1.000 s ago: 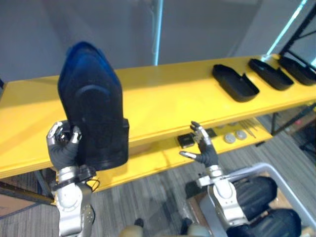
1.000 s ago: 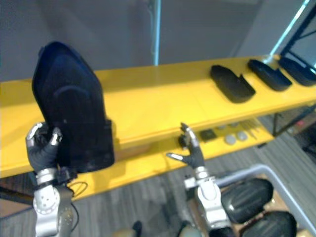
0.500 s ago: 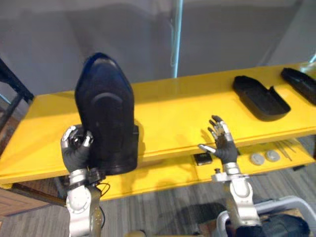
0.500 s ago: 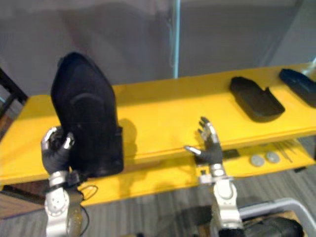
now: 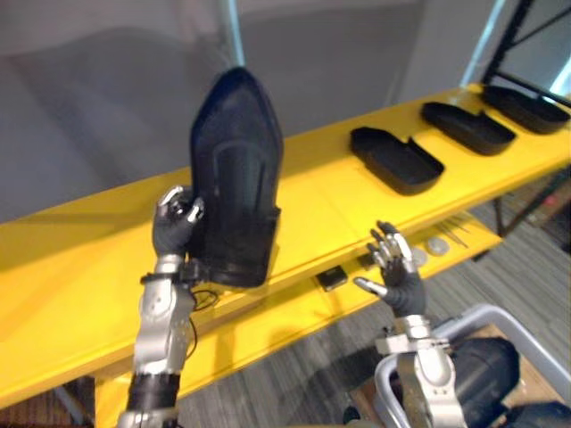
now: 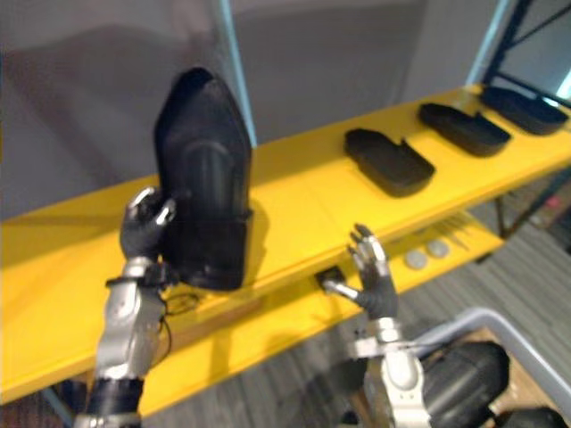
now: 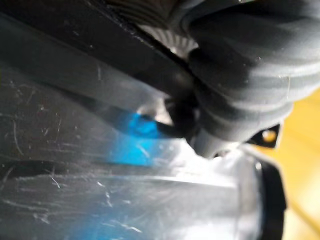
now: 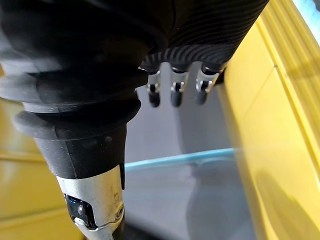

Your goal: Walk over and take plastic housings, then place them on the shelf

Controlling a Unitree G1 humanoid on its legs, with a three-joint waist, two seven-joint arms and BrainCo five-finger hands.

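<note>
My left hand (image 5: 175, 225) is shut on a tall black plastic housing (image 5: 235, 178), gripping its left edge and holding it upright over the yellow shelf (image 5: 80, 259). The housing's lower end hangs just above the shelf's front edge. In the left wrist view its scratched dark surface (image 7: 75, 165) lies right against the hand. Three more black housings lie flat on the shelf to the right: one near (image 5: 395, 160), one further (image 5: 467, 127), one at the far end (image 5: 525, 109). My right hand (image 5: 393, 270) is open and empty, raised in front of the lower shelf level.
A lower yellow shelf board (image 5: 294, 312) carries a small black box (image 5: 331, 278) and round metal discs (image 5: 436, 244). A grey bin (image 5: 486, 357) with black housings stands at the lower right. A grey wall rises behind the shelf. A dark rack frame (image 5: 526, 36) stands at the far right.
The whole view has shifted, so the camera moved. My left hand has carried the housing closer over the shelf. My right hand stays open and raised.
</note>
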